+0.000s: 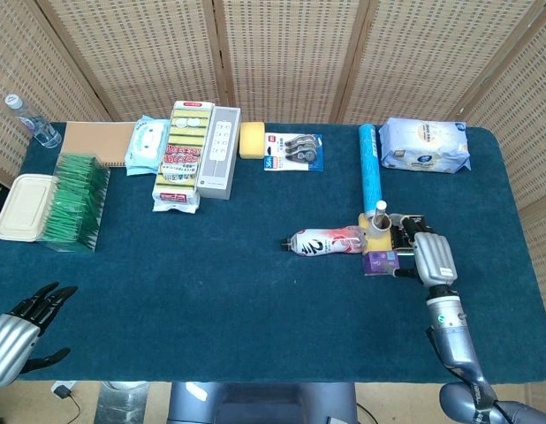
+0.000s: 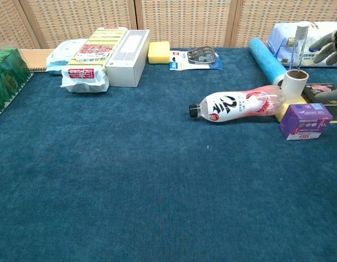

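At the table's right side, the right hand [image 1: 432, 256] hovers over the dark box [image 1: 407, 227], fingers spread, holding nothing, just beside the small purple carton [image 1: 380, 261]. A clean pickup likely calls for moving level to the tube in the upright paper roll, clear of the smooth, round bottle [image 2: 234, 106]. The left hand [image 1: 15, 331] hangs released by the near edge of the soft blue cloth [image 1: 238, 300]
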Motion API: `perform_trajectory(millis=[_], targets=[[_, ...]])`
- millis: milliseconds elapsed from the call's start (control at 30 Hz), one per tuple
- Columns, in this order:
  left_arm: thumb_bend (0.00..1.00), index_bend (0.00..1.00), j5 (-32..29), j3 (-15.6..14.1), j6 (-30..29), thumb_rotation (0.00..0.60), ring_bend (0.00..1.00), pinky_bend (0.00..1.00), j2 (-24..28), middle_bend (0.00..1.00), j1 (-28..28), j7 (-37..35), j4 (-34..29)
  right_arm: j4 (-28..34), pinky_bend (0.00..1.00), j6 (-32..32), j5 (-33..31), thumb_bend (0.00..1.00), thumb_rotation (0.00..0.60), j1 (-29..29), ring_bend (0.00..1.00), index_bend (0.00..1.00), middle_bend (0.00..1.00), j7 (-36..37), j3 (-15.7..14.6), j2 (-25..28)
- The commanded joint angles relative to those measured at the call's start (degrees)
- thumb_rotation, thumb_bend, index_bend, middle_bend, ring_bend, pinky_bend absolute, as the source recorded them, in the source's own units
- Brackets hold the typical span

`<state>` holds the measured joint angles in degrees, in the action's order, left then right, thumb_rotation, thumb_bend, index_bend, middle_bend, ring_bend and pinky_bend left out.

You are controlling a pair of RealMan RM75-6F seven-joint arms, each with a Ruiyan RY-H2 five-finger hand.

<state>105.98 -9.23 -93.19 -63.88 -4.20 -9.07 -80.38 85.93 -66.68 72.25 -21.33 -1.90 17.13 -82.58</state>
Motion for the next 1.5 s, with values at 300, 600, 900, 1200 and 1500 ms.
perform_trajectory(millis=[300, 600, 900, 1200, 1500], targets=[[0.11, 0.00, -0.3, 0.1, 0.6, 0.600, 0.10, 0.30, 0.0, 0.17, -0.1, 0.4, -0.4, -0.1, 0.32, 2.8, -4.0, 0.16, 0.600, -3.6, 0.28, 0.22, 0.30, -3.7, 1.1, 0.7], [0.11, 0.00, -0.5, 0.2, 0.8, 0.600, 0.10, 0.30, 0.1, 0.17, -0.2, 0.2, -0.4, 0.3, 0.32, 3.6, -5.6, 0.16, 0.600, -5.8, 0.29, 0.24, 0.30, -5.7, 1.4, 0.2], [0.11, 0.00, -0.7, 0.3, 0.7, 0.600, 0.10, 0.30, 0.2, 0.17, -0.2, -0.3, -0.3, -0.8, 0.32, 4.6, -7.3, 0.16, 0.600, -8.7, 0.29, 0.24, 0.30, -8.5, 1.8, -1.3], [0.11, 0.00, -1.5, 0.6, 2.2, 0.600, 0.10, 0.30, 0.3, 0.17, -0.8, -0.3, -0.6, -2.5, 0.32, 5.0, -9.3, 0.16, 0.600, -11.2, 0.29, 0.24, 0.31, -10.6, 3.1, -0.7], [0.11, 0.00, -1.8, 0.5, 3.3, 0.600, 0.10, 0.30, 0.3, 0.17, -1.1, 0.5, -1.3, -3.4, 0.34, 4.9, -9.9, 0.17, 0.600, -11.8, 0.33, 0.26, 0.34, -10.1, 2.3, -0.5]])
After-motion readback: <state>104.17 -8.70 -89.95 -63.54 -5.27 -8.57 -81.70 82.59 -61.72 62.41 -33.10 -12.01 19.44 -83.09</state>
